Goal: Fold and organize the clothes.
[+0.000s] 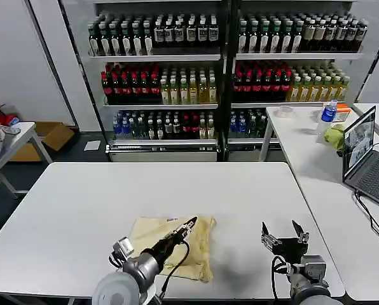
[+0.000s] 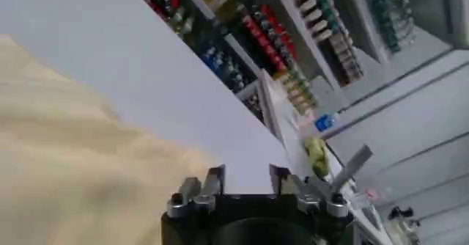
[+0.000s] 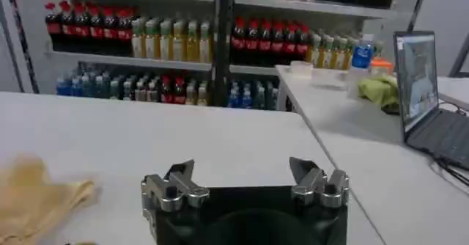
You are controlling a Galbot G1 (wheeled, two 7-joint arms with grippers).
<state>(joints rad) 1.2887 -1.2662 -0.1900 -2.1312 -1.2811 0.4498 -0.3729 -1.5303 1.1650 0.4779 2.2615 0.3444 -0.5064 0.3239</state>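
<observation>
The soft, pale yellow T-shirt (image 1: 175, 244) is lying folded on the white counter (image 1: 81, 203), near the robot's edge. The left end effector (image 1: 191, 222) is reaching over the shirt's far side; it is open and not holding cloth. The right end effector (image 1: 284, 236) is waiting wide open and empty, off to the shirt's right. The left arm is nearer.

lower centre of the frame: cream t-shirt (image 1: 177, 244) lies folded on the white table (image 1: 81, 210), left gripper (image 1: 191, 223) over its upper edge; right gripper (image 1: 283, 236) spread wide, lower right
</observation>
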